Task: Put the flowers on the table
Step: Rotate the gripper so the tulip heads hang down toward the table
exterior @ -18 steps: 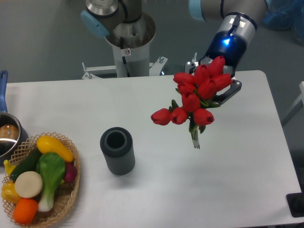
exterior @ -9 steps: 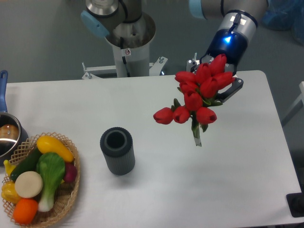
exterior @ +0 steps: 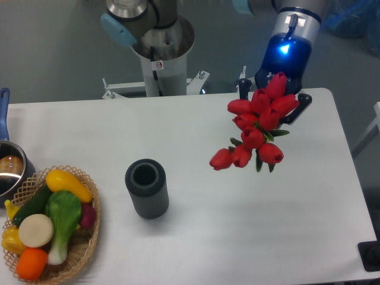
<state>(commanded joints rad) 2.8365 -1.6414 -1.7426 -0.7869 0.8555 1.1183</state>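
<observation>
The flowers [exterior: 256,126], a bunch of bright red tulips with green leaves, hang above the right half of the white table [exterior: 196,231]. My gripper [exterior: 273,102] is behind the bunch, shut on its stems; one dark finger [exterior: 301,104] shows to the right of the blooms. The stems are hidden behind the red heads. The bunch is in the air, clear of the tabletop.
A dark ribbed cylinder vase [exterior: 146,188] stands upright left of centre. A wicker basket [exterior: 86,246] of toy vegetables sits at the front left, with a metal pot [exterior: 10,169] behind it. The arm's base [exterior: 159,41] stands beyond the far edge.
The gripper and the flowers have shifted to the right and slightly toward the front. The stem tip that showed below the blooms is now hidden.
</observation>
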